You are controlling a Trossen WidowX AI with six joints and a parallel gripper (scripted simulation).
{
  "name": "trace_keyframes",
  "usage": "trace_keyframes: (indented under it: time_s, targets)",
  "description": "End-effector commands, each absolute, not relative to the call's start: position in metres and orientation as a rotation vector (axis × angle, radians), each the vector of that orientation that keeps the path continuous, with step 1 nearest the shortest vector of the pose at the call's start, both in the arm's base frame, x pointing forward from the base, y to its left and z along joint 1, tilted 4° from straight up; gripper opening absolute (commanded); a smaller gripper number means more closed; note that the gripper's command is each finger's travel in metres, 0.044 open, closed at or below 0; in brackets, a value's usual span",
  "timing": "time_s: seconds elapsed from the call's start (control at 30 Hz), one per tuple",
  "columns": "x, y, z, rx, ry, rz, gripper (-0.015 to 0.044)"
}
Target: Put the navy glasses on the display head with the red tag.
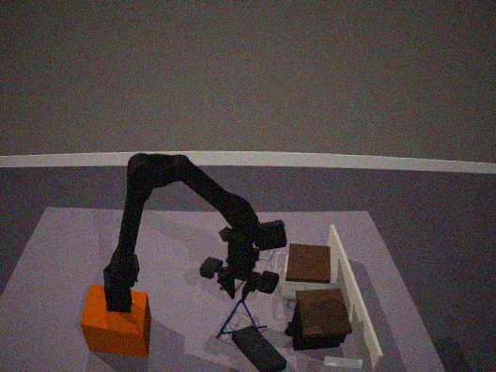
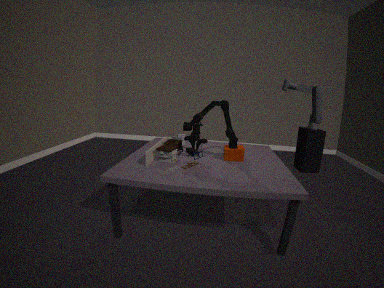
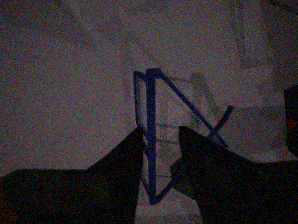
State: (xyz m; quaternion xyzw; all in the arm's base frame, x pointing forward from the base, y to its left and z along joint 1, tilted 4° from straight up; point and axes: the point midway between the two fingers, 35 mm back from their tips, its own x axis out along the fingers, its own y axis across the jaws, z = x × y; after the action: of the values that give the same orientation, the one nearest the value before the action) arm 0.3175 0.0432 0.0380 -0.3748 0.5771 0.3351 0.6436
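The navy glasses [image 1: 229, 317] [image 3: 151, 100] stand on the table left of the heads, temples spread. My gripper [image 1: 239, 297] [image 3: 160, 132] points down over them, partly open, with the front bar of the glasses between or just below the fingertips, nearer the left finger in the wrist view; no grip shows. One head [image 1: 323, 314] is dark under a brown top, at the near right; the other head [image 1: 307, 263] is pale under a brown top, behind it. A small red spot [image 3: 292, 123] shows on a dark shape at the wrist view's right edge. I cannot tell which head bears the red tag.
A dark oblong block [image 1: 258, 349] lies close to the glasses. A pale upright board [image 1: 352, 291] [image 2: 149, 157] runs behind the heads. Brown glasses [image 2: 190, 166] lie on the table. A white box [image 1: 343, 363] is at the near right. The arm stands on an orange block [image 1: 115, 333] [image 2: 233, 154].
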Motion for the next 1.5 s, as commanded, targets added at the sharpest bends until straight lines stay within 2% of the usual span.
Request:
trace_keyframes:
  time_s: [0.0, 0.93, 1.47]
  targets:
    - [0.316, 0.043, 0.029, -0.859, 1.322, 0.766, 0.0120]
    - [0.316, 0.044, -0.017, -0.858, 1.323, 0.766, 0.0120]
    - [0.320, 0.042, -0.017, -0.859, 1.323, 0.766, 0.0120]
